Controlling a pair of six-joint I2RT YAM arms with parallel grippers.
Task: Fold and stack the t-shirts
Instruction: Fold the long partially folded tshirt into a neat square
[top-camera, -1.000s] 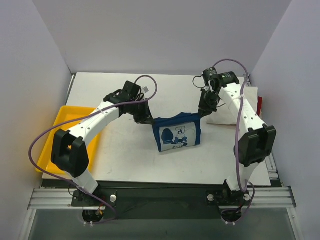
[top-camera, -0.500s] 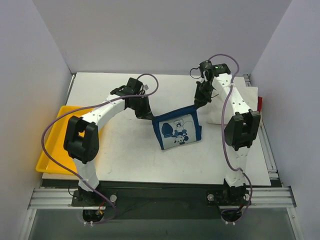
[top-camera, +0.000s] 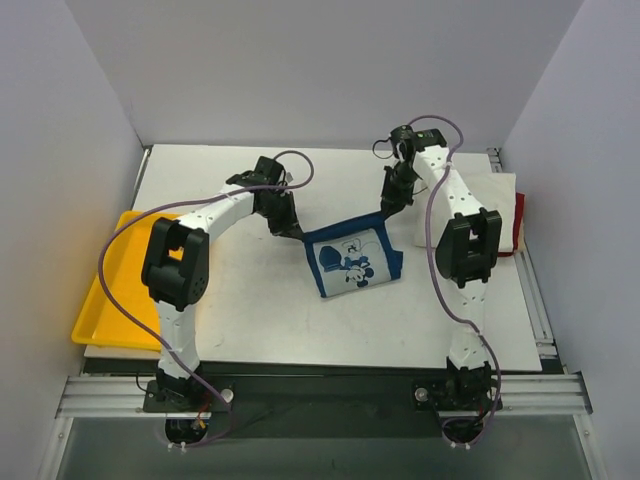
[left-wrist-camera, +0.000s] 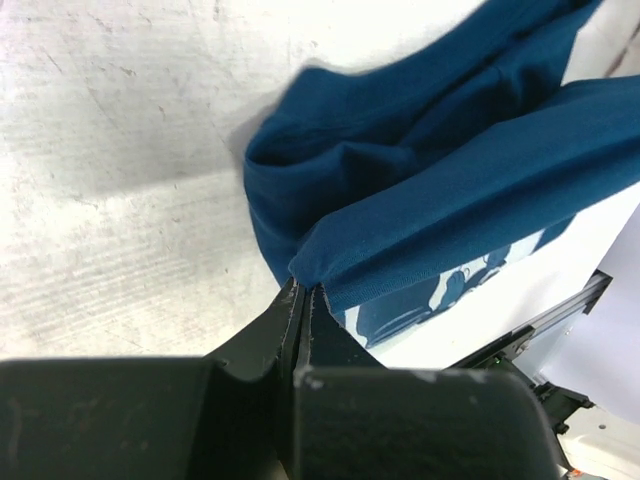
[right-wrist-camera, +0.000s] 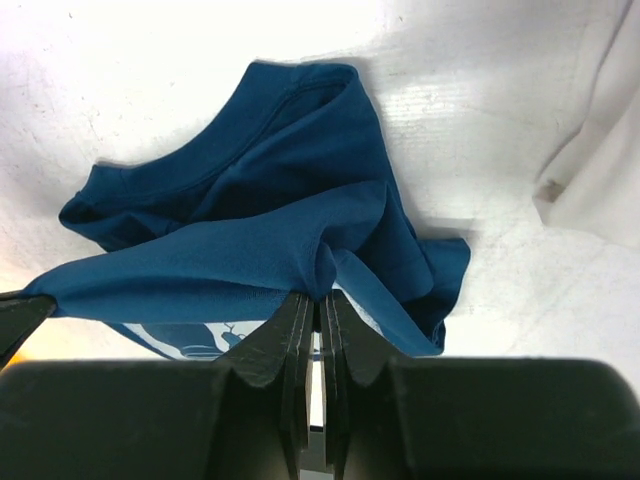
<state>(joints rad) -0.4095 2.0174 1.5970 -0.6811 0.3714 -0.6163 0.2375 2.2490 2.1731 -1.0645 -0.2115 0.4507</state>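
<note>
The navy blue t-shirt (top-camera: 352, 258) with a white print hangs between my two grippers over the middle of the table, its lower part resting on the surface. My left gripper (top-camera: 297, 232) is shut on its left top corner, seen in the left wrist view (left-wrist-camera: 303, 290) with the cloth (left-wrist-camera: 420, 190) bunched past the tips. My right gripper (top-camera: 385, 208) is shut on its right top corner, seen in the right wrist view (right-wrist-camera: 320, 296) pinching a fold of navy cloth (right-wrist-camera: 250, 220). The cream-white shirt (top-camera: 498, 205) lies at the right edge, with the red one (top-camera: 519, 215) under it.
A yellow plastic tray (top-camera: 95, 295) sits at the table's left edge. The cream-white cloth edge shows at the right of the right wrist view (right-wrist-camera: 600, 170). White walls enclose the table on three sides.
Both grippers have moved toward the back of the table, carrying the navy shirt's top edge with them. The shirt has slid back and tilted slightly. Both arms have stretched further out.
</note>
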